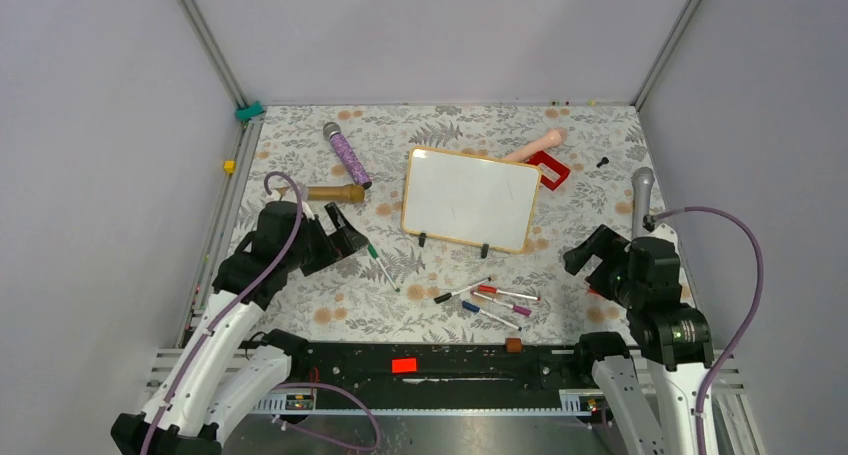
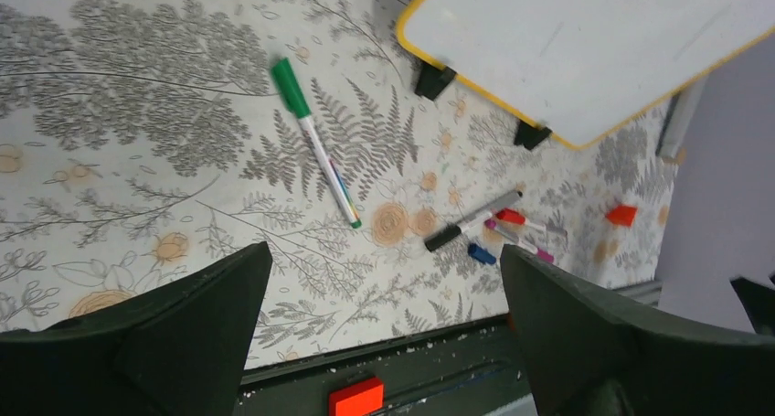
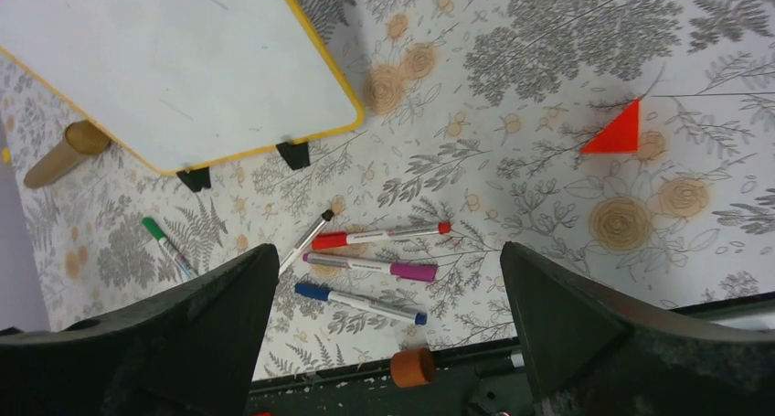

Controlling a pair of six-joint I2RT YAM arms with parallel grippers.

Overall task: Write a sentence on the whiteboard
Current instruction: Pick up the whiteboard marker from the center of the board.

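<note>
The whiteboard [image 1: 470,197] [image 2: 585,41] [image 3: 174,59] lies mid-table on its black clip feet, its white face bare except for faint streaks; no sentence is in view on it. A green-capped marker [image 1: 381,266] [image 2: 315,142] [image 3: 164,245] lies left of the board. Black [image 1: 460,292], red [image 1: 505,293], magenta [image 3: 370,268] and blue [image 3: 361,302] markers lie together in front of it. My left gripper [image 1: 335,237] [image 2: 386,251] hovers open near the green marker, holding nothing. My right gripper [image 1: 590,260] [image 3: 389,248] hovers open to the right of the marker cluster, also holding nothing.
A purple glitter microphone [image 1: 347,155] and a brown wooden cylinder [image 1: 335,192] lie at the back left. A red frame [image 1: 550,170], a beige handle [image 1: 540,145] and a grey microphone [image 1: 641,200] lie at the back right. A red block [image 3: 614,133] and a small orange cylinder [image 3: 411,366] sit near the front edge.
</note>
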